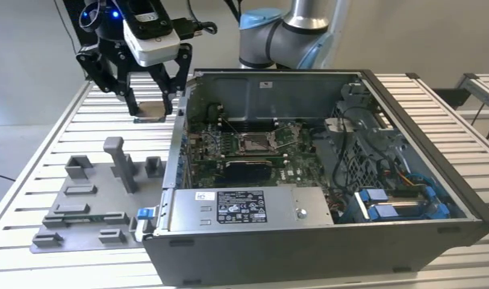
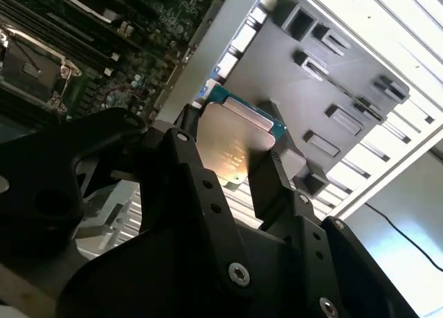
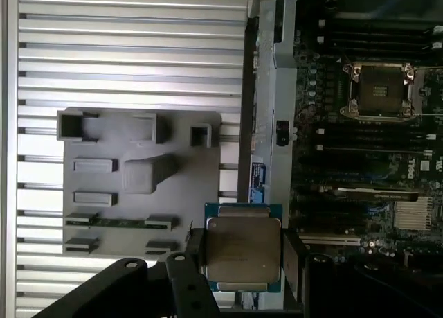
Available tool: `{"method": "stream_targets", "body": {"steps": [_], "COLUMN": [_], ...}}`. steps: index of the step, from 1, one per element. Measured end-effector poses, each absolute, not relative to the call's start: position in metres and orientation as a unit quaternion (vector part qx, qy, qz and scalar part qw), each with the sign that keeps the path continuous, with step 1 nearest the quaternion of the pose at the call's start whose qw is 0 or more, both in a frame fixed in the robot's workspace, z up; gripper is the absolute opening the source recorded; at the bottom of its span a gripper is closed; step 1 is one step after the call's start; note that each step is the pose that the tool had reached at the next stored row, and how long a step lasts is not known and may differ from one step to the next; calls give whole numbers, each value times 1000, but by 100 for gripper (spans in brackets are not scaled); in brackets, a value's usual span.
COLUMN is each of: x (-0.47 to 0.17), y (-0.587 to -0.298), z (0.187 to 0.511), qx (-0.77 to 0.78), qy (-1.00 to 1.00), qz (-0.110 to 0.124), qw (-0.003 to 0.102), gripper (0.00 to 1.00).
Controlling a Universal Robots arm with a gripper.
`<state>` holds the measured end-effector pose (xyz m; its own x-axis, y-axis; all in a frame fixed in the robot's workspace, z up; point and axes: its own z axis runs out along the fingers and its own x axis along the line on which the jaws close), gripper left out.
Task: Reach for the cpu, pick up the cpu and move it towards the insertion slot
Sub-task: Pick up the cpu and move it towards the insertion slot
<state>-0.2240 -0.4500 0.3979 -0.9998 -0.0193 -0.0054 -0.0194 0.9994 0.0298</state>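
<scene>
The gripper (image 1: 153, 109) pinches the cpu (image 3: 243, 252) by two opposite edges — held in the air above the slatted table (image 1: 59, 126), just outside the computer case (image 1: 309, 253); the insertion slot (image 1: 253, 141) lies farther off, on the board inside

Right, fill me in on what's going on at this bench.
The robot arm's pincer is shut on the cpu, holding it above the slatted table, just outside the open computer case on the exterior view's left. The insertion slot sits on the board inside the case; the cpu is not yet over it.
</scene>
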Motion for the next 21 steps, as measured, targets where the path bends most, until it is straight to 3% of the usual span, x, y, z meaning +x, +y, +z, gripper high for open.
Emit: {"method": "stream_targets", "body": {"steps": [21], "x": [-166], "y": [-450], "z": [398], "qx": [-10], "qy": [1000], "qz": [15], "qw": [3], "gripper": [0]}}
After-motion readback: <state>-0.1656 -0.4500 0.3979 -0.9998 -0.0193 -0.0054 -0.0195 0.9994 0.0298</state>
